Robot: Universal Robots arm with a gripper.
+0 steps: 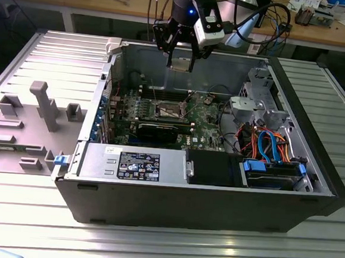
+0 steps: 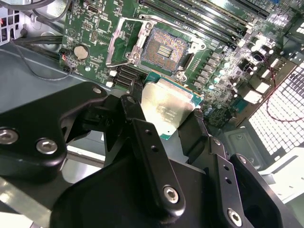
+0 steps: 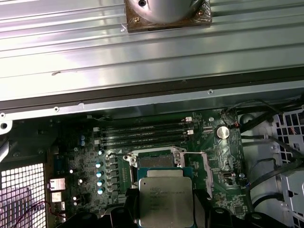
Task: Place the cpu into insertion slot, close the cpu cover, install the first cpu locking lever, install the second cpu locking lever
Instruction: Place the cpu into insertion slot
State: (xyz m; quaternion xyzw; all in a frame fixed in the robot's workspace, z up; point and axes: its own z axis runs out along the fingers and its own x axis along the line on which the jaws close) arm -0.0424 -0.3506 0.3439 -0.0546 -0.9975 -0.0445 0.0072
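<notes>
Ribbed metal workbench (image 1: 151, 247), open grey computer case (image 1: 214, 210). Black gripper (image 1: 181, 59) clamped on small square silver-topped cpu (image 2: 168, 107), upper middle of exterior view, well above gold-brown square insertion slot (image 2: 166, 50). Placement step in hand, apparently; calls for squaring cpu over insertion slot.

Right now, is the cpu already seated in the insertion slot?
No: in the second wrist view the gripper holds the cpu apart from the empty insertion slot.

Bright even light, glare on the cpu (image 2: 167, 110)
</notes>
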